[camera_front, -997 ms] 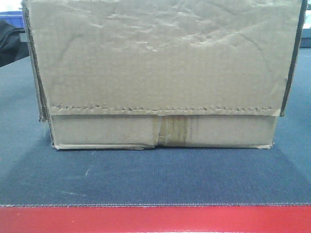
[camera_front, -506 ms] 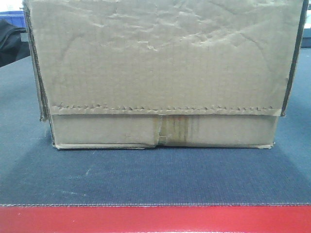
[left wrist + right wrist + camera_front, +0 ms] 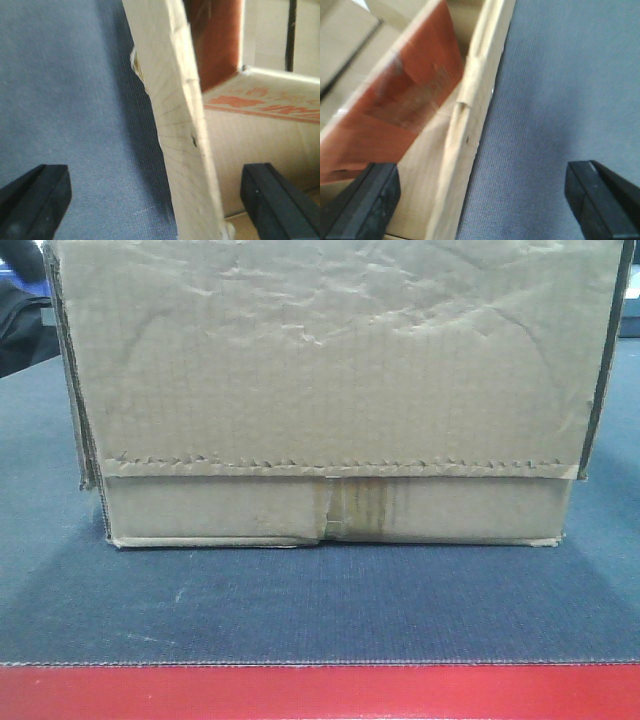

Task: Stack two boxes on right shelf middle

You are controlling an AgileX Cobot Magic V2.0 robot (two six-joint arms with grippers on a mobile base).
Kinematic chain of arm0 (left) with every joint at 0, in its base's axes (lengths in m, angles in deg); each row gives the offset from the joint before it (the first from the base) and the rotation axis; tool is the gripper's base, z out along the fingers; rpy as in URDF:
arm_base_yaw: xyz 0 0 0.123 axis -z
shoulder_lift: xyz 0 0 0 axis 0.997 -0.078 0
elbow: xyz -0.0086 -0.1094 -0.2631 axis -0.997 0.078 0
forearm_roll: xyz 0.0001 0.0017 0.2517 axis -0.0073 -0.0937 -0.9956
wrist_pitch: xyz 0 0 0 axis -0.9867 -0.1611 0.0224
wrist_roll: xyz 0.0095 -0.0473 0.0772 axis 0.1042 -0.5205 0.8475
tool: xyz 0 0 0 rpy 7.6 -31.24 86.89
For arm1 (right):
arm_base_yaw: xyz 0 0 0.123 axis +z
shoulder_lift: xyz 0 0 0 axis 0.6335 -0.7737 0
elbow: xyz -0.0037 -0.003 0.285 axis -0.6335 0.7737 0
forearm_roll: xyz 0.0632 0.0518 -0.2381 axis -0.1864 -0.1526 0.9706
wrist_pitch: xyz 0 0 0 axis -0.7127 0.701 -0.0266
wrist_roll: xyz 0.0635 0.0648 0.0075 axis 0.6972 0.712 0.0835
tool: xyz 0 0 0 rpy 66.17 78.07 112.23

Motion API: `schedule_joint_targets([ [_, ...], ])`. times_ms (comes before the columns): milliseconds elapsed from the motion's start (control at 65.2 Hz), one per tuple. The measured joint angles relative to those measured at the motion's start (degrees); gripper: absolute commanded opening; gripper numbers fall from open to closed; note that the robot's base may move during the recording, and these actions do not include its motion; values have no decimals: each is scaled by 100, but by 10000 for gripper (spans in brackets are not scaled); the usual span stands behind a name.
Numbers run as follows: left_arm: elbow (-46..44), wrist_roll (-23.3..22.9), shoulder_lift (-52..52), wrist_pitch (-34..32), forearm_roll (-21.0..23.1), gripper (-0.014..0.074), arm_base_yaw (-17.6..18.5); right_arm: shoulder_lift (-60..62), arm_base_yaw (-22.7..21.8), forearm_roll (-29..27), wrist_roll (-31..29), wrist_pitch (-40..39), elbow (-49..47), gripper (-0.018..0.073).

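1. The box [image 3: 330, 390] fills the centre of the front view and sits flat on the dark surface [image 3: 320, 610]. No shelf is in view.
2. The left end effector [image 3: 152, 197] is open, with one pad at lower left over the surface and one at lower right inside the box, straddling the left wall [image 3: 180, 125].
3. The right end effector [image 3: 482, 197] is also open, straddling the right wall [image 3: 470, 130].
4. Best to close both together, deep on the walls, then lift level, because the thin cardboard will likely flex.
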Motion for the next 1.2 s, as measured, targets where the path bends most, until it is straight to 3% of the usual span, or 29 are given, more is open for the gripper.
schedule_joint_targets([
  [123,33,0,-120,-92,40,584,0,-186,0,0,0,0,0,568],
  [215,33,0,-182,-118,54,503,0,-276,0,0,0,0,0,505],
  [276,33,0,-205,-129,65,386,0,-316,0,0,0,0,0,393],
  [445,33,-12,-210,-85,230,-108,12,-319,13,-109,0,11,0,-28],
  [506,33,-47,-210,-85,229,-111,62,-319,47,-206,10,11,0,-167],
  [890,-32,-405,-210,-49,219,-111,61,-233,59,-188,62,22,0,-153],
  [1197,-815,-439,280,149,178,-111,61,478,59,-141,86,58,-374,-153],
])
